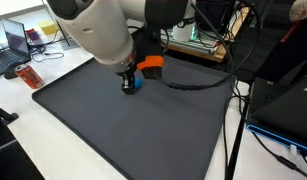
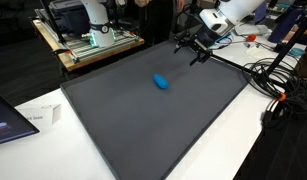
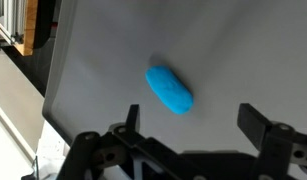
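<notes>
Wide-open gripper (image 3: 188, 113), holding nothing, over a blue oblong piece (image 3: 169, 89) on a dark mat (image 3: 103, 60).

In the wrist view the two dark fingers show with their linkages, cut off by the bottom edge. The piece lies untouched at about 11 o'clock from the gap between them. It is smooth and rounded like a capsule, a plain matte blue, while the mat is flat and dull grey. In an exterior view the arm's (image 1: 93, 30) white shell hides most of the gripper (image 1: 129, 82), and only a sliver of the piece (image 1: 138, 86) peeps out at its 3 o'clock. In an exterior view the piece (image 2: 161, 82) sits near mid-mat, at about 7 o'clock from the gripper (image 2: 196, 46). A sheet of paper (image 2: 38, 118) on the white table (image 2: 53, 160) bears print too small to read.
</notes>
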`<state>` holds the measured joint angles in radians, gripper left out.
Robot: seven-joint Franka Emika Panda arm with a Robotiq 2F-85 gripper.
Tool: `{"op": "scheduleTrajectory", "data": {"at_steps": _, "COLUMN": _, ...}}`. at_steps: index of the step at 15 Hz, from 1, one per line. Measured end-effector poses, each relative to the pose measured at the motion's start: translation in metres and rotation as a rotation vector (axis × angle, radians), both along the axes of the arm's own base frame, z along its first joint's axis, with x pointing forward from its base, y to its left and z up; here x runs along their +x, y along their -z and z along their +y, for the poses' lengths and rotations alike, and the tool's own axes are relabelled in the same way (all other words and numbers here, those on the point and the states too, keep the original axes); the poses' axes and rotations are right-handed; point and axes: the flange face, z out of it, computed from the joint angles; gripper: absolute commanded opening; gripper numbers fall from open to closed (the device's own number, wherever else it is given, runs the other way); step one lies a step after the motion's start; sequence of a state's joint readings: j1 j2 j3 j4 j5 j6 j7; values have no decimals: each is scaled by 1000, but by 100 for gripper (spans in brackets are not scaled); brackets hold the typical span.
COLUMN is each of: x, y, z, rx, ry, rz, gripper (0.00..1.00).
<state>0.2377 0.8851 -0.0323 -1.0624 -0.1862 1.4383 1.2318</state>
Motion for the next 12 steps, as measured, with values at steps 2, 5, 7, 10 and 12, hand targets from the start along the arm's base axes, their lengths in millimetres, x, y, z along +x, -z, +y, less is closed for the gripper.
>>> {"op": "scheduleTrajectory", "data": {"at_steps": 2, "x": 3, "y": -8, "z": -11, "rx": 48, "ry": -40, "rz": 12, "gripper": 100}}
{"op": "scheduleTrajectory", "data": {"at_steps": 5, "x": 6, "y": -25, "z": -25, "rx": 112, "ry": -116, "rz": 22, "gripper": 100}}
{"op": "scheduleTrajectory", "data": {"at_steps": 7, "x": 7, "y": -39, "z": -36, "rx": 158, "ry": -163, "rz": 26, "gripper": 100}}
{"op": "scheduleTrajectory", "data": {"at_steps": 10, "x": 8, "y": -58, "z": -53, "rx": 238, "ry": -233, "rz": 30, "gripper": 100}}
{"op": "scheduleTrajectory", "data": {"at_steps": 12, "x": 6, "y": -72, "z": -66, "rx": 298, "ry": -285, "rz": 34, "gripper": 100}}
